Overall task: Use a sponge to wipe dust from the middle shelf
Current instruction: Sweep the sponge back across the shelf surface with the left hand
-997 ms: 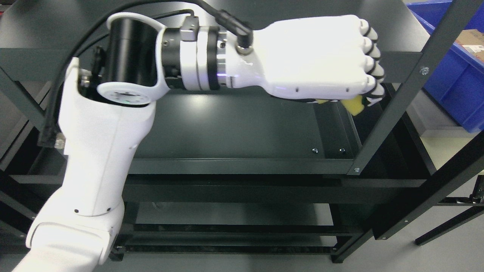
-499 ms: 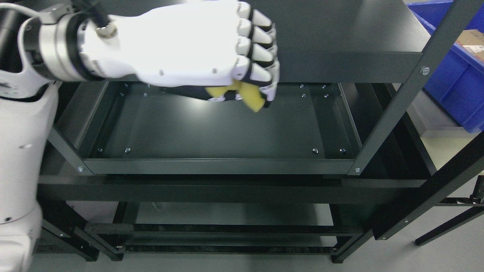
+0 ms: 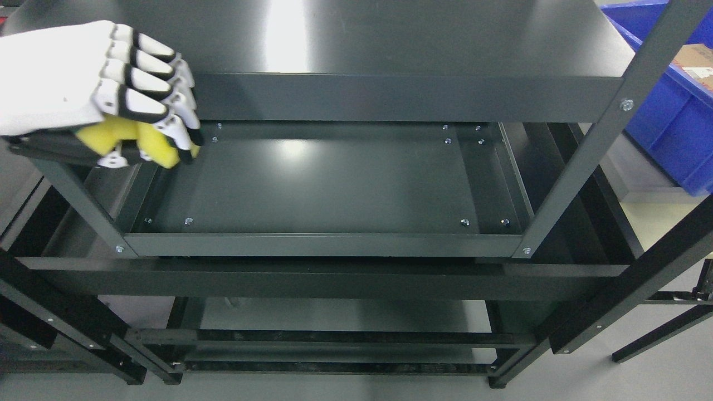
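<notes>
My left hand (image 3: 139,125) comes in from the upper left edge, white with black finger joints. Its fingers (image 3: 139,106) are curled around a yellow sponge (image 3: 142,142). The sponge sticks out below the fingers. The hand is at the left end of the middle shelf (image 3: 323,184), over its left rail and in front of the top shelf's edge. Whether the sponge touches the shelf I cannot tell. The middle shelf is a dark metal tray with a raised rim. My right hand is not in view.
The top shelf (image 3: 345,39) overhangs the back of the middle shelf. A lower shelf (image 3: 340,314) shows beneath. Dark upright posts (image 3: 607,128) stand at the right front. A blue bin (image 3: 674,100) with a cardboard box sits at the right.
My left hand has swept from the right end of the middle shelf to the far left with the sponge in it. The arm has left the picture.
</notes>
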`<state>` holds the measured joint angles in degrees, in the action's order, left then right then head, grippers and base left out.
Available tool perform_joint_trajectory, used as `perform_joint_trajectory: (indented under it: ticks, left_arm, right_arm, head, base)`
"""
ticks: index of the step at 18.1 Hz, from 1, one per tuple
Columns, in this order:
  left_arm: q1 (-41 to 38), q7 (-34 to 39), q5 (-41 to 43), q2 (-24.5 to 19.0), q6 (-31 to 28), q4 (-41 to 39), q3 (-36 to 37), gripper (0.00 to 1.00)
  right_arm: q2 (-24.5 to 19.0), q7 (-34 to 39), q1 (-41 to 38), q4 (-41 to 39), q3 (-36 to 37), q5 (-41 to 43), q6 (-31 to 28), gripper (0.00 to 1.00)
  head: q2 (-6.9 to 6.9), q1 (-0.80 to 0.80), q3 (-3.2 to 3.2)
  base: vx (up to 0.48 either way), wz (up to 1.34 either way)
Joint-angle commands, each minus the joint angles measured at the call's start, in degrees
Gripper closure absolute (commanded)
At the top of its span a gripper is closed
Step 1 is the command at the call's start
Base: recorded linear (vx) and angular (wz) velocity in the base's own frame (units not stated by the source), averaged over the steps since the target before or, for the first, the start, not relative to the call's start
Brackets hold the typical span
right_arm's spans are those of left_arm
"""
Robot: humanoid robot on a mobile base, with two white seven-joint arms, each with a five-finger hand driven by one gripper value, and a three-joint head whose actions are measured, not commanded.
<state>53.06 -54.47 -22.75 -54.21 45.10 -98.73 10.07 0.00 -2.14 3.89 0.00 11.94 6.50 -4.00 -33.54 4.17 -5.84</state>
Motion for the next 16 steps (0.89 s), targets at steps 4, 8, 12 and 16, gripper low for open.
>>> perform_joint_trajectory:
  ticks: [4, 8, 12, 16]
  left_arm:
    - [-3.05, 0.15, -10.73, -32.10, -0.10, 4.96, -4.99, 1.00]
    - [-2.70, 1.82, -1.98, -16.88, -0.10, 0.66, -2.07, 1.00]
    - [-0.08, 1.91, 10.15, 9.23, -0.10, -0.94, 0.46, 1.00]
    - [7.13, 1.65, 19.57, 31.84, -0.10, -0.94, 4.43, 1.00]
  right_arm:
    - [1.00, 0.03, -0.03, -1.00, -0.08, 0.00, -0.39, 0.00]
    - [1.00, 0.03, -0.03, -1.00, 0.01, 0.00, -0.39, 0.00]
    - [1.00, 0.03, -0.03, -1.00, 0.01, 0.00, -0.39, 0.00]
    - [1.00, 0.03, 0.06, -1.00, 0.01, 0.00, -0.39, 0.00]
  head:
    - [0.00, 0.00, 0.00]
    - [0.00, 0.00, 0.00]
    - [0.00, 0.00, 0.00]
    - [0.00, 0.00, 0.00]
  base:
    - [0.000, 0.00]
    - [0.000, 0.00]
    - [0.000, 0.00]
    - [0.000, 0.00]
